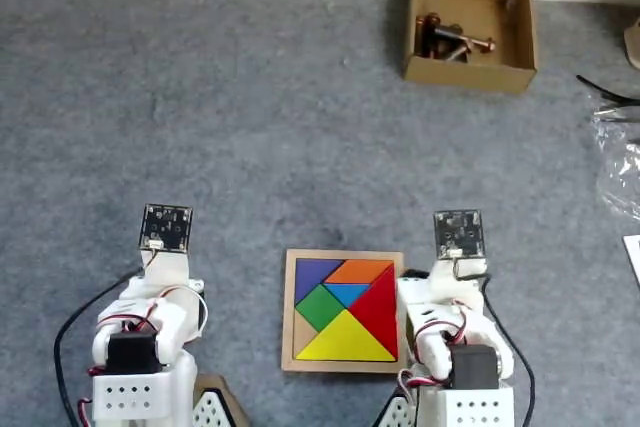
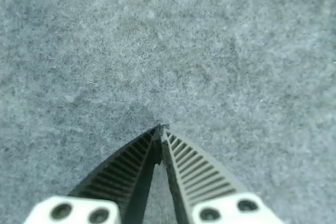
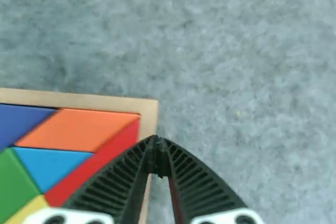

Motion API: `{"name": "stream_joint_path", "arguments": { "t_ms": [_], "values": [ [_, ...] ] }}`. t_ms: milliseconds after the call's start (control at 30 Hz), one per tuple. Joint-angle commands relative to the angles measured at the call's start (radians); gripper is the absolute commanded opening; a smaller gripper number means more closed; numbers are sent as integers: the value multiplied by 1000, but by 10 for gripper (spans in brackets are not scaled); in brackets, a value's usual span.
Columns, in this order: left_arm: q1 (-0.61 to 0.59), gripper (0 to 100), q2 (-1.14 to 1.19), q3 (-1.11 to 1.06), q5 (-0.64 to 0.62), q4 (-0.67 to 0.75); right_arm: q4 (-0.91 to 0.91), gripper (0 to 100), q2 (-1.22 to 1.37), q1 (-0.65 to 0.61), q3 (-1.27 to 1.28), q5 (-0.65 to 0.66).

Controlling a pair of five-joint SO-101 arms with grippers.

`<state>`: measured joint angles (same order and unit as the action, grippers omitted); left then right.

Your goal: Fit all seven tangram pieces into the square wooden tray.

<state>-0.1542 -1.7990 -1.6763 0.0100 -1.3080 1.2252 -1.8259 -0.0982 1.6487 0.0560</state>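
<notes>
Tray (image 1: 289, 312) lies flat on the desk (image 1: 250, 127), edges square to both arms. It is square, so it has no long axis.

Pieces (image 1: 345, 312) fill the interior except for a bare triangular gap at the left edge, and every piece in sight is inside. Six colours are countable and the seventh piece is not in sight. Judged nearly done.

The orange piece (image 1: 358, 271) runs long along the tray's far edge.

Right gripper (image 3: 157, 142) is closed and empty at the tray's far right corner. Left gripper (image 2: 160, 129) is closed and empty, well apart from the tray.

The left arm (image 1: 148, 342) and the right arm (image 1: 458, 347) sit folded back side by side, each with its wrist tipped downward. The left gripper (image 2: 160, 128) is closed, its ribbed fingers (image 2: 194, 171) meeting at the tips. The right gripper (image 3: 156, 140) is likewise closed, tips touching.
</notes>
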Motion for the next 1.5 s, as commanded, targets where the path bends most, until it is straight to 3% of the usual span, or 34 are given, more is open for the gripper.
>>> {"name": "stream_joint_path", "arguments": {
  "t_ms": [0, 400, 700, 1067, 1267, 1467],
  "values": [
    [-10, 5, 2, -21, -5, -5, 12, 5, -12, 42, 31, -8],
    [-10, 5, 2, -21, -5, -5, 28, 5, -12, 56, 111, -11],
    [-10, 5, 2, -21, -5, -5, 25, 5, -12, 226, 116, -8],
    [-10, 5, 2, -21, -5, -5, 24, 5, -12, 225, 116, -14],
    [-10, 5, 2, -21, -5, -5, -7, 5, -12, 160, 117, -29],
    [-10, 5, 2, -21, -5, -5, 19, 5, -12, -22, 117, -204]
  ]
}}
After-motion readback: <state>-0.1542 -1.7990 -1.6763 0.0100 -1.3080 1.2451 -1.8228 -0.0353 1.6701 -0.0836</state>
